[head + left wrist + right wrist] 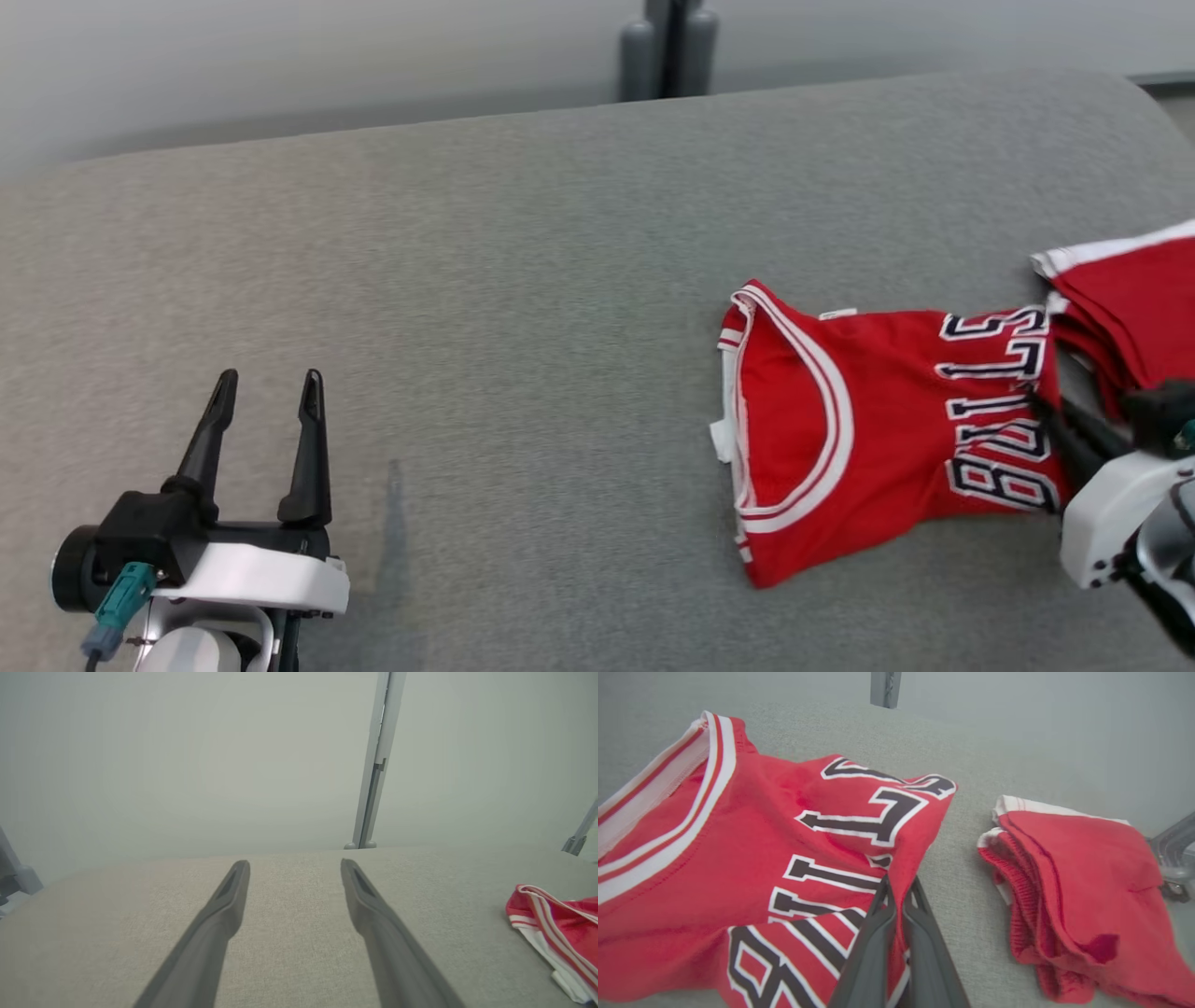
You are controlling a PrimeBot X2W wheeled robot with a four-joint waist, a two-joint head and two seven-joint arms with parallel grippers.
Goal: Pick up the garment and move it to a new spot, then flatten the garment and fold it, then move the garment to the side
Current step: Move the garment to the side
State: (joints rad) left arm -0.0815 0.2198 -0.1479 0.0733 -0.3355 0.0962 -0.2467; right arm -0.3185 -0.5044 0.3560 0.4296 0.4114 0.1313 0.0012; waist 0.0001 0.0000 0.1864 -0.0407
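The garment [868, 420] is a red jersey with white trim and black lettering, lying folded on the grey table [523, 261] at the right. My right gripper [1038, 397] reaches in from the lower right and is shut on the garment's lettered edge. In the right wrist view its fingers [878, 938] pinch a raised fold of the red cloth [752, 858]. My left gripper [269, 385] rests open at the lower left, far from the garment, with nothing between its fingers [219, 914]. The garment's striped collar [556, 933] shows at the right edge of the left wrist view.
A second folded red piece [1134, 299] with white trim lies just right of the garment, close to my right gripper; it also shows as a folded red piece [1073, 891] in the right wrist view. A grey post [669, 47] stands behind the table's far edge.
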